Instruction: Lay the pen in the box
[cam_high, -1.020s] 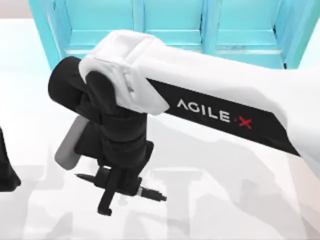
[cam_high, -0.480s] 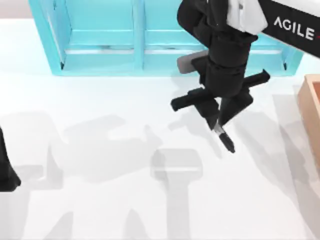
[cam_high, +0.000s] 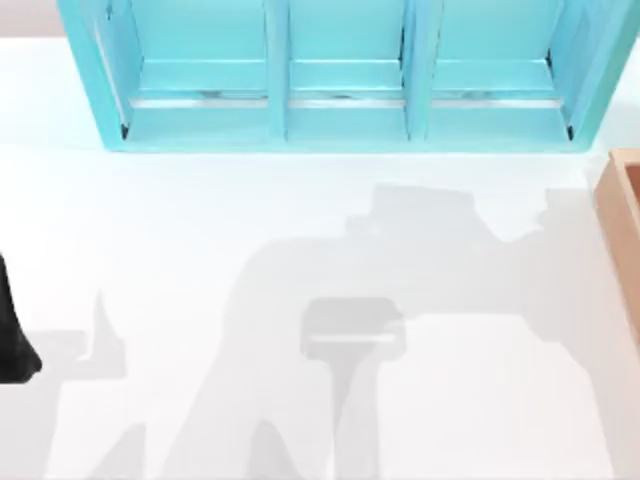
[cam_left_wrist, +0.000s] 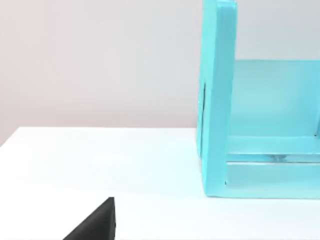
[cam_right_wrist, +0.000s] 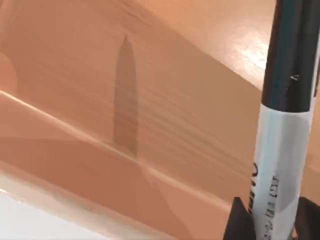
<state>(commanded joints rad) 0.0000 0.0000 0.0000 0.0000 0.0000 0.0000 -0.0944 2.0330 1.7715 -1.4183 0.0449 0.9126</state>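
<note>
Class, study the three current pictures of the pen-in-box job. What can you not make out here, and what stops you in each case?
- The box: the top view's right edge cuts it off.
- The pen: the right wrist view's edges cut off both ends.
- The right gripper: its fingers flank the pen, mostly cropped.
- The left gripper: a dark corner, open or shut unreadable.

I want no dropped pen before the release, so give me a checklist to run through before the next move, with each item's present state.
1. Pen held: ok, the right gripper has dark fingers on both sides of its barrel.
2. Pen over the box: ok, wooden walls and floor lie behind it and carry its shadow.
3. Pen lying flat: cannot tell.
4. Pen touching the box floor: cannot tell.
5. Left gripper out of the way: ok, it sits near the turquoise shelf unit, at the table's left, far from the box.
</note>
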